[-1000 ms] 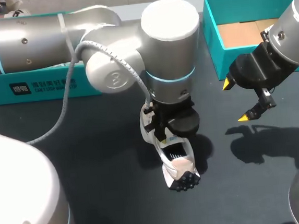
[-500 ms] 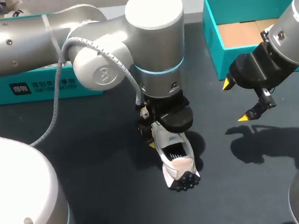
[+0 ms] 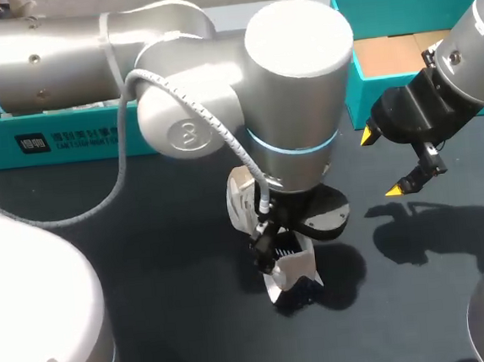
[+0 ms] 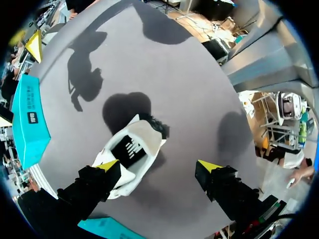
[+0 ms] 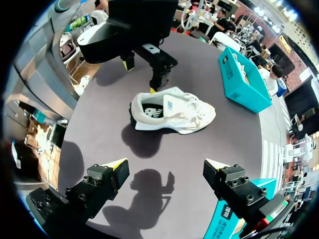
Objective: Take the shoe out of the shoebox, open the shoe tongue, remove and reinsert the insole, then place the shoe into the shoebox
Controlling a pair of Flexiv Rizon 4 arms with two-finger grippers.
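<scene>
the shoe point(image 3: 294, 271) lies mid-table point(image 3: 162, 239), out of the shoebox point(image 3: 347, 70) at far right, its long axis near to far with the heel opening nearer. the left gripper point(image 4: 158, 167) hangs directly over it, spread and empty. the right gripper point(image 3: 382, 162), likewise spread and empty, hovers well off to the right.

The shoe point(image 5: 172, 110) looks like white mesh cloth with smooth leathery panels. The table point(image 3: 171, 238) is matt dark grey. The shoebox point(image 3: 345, 45) at 1 o'clock is teal card, raw brown inside. The left arm point(image 3: 303, 99) is satiny silver metal, pretty smooth.
</scene>
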